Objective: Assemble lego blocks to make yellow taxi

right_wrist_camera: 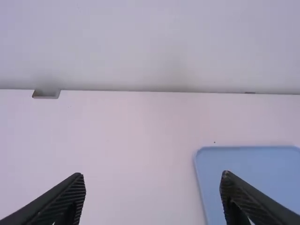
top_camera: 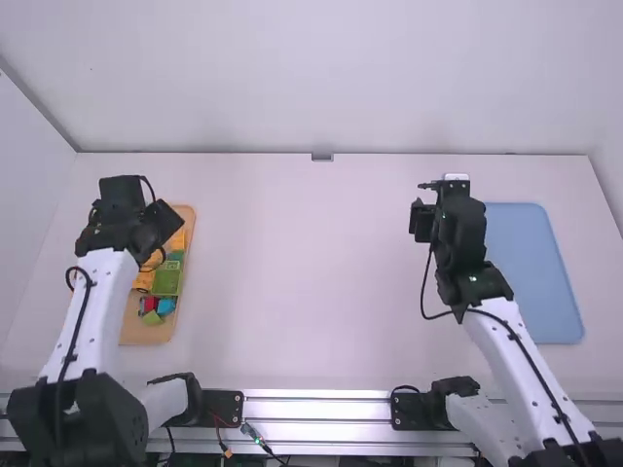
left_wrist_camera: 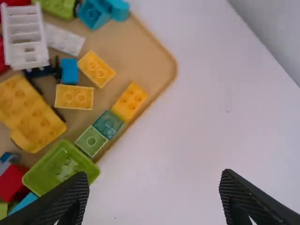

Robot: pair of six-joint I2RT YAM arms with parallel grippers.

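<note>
And here's the tan tray (top_camera: 144,333), loaded with toy blocks, on the robot's left side of the white surface (top_camera: 311,292)! The left gripper (top_camera: 167,222) hangs over the tray's far part, its two fingers spread wide with nothing between them. Well apart from the tray, out to its right, the right gripper (top_camera: 456,219) hovers, also spread and empty. Farther right of the tan tray lies a flat blue tray (top_camera: 533,272).

Back inside the tan tray, it's a crowd! Along its inner edge, a yellow block (left_wrist_camera: 130,101) sits next to a teal block (left_wrist_camera: 108,124), then a pale green block (left_wrist_camera: 91,141), then a green open box (left_wrist_camera: 61,168). In among the tray's pieces lie a larger yellow piece (left_wrist_camera: 28,115), two more small yellow bricks (left_wrist_camera: 74,97), a small blue brick (left_wrist_camera: 70,71) and a white ladder-like part (left_wrist_camera: 26,37) beside a white plate (left_wrist_camera: 65,40). Down in the tray's near part, past the green box, there's a red block (left_wrist_camera: 11,183), right by a blue one (left_wrist_camera: 23,202)!
</note>
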